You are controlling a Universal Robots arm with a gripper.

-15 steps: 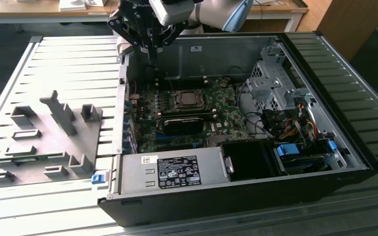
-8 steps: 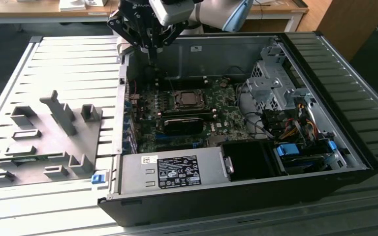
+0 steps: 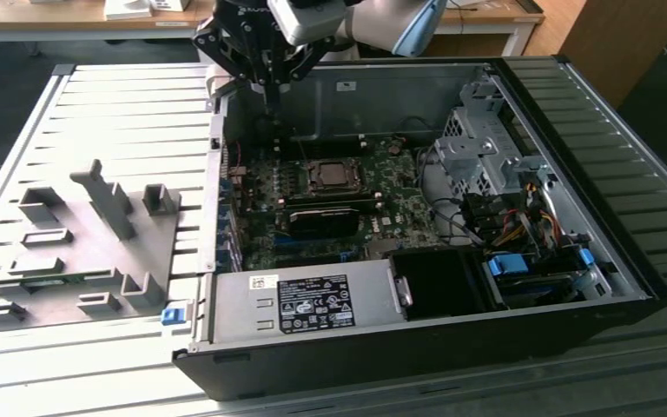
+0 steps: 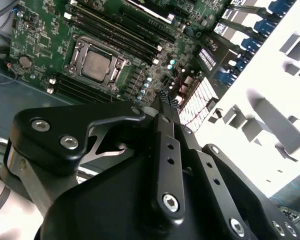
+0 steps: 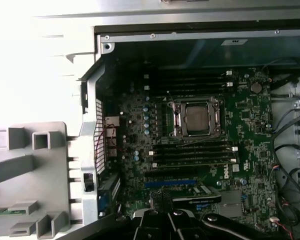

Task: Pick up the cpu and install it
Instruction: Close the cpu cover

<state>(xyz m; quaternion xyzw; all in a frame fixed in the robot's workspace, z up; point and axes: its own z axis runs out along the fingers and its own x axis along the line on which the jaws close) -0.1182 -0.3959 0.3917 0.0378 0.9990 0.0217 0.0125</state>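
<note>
Tool [image 4: 165, 98] empty, fingers closed together, above the case's rear edge. Cpu [image 5: 197, 117] seated in socket [image 5: 176, 118], well below tool.

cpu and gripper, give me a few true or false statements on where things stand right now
1. The cpu sits in the motherboard socket. True.
2. The gripper is clamped on the cpu. False: it holds nothing, its fingertips pressed together and apart from the chip.
3. The grey fixture lies outside the computer case, on the exterior view's left. True.
4. The cpu rests on the grey fixture. False: it is on the motherboard inside the case.
5. The case's side is closed. False: it is open, with the board exposed.
</note>
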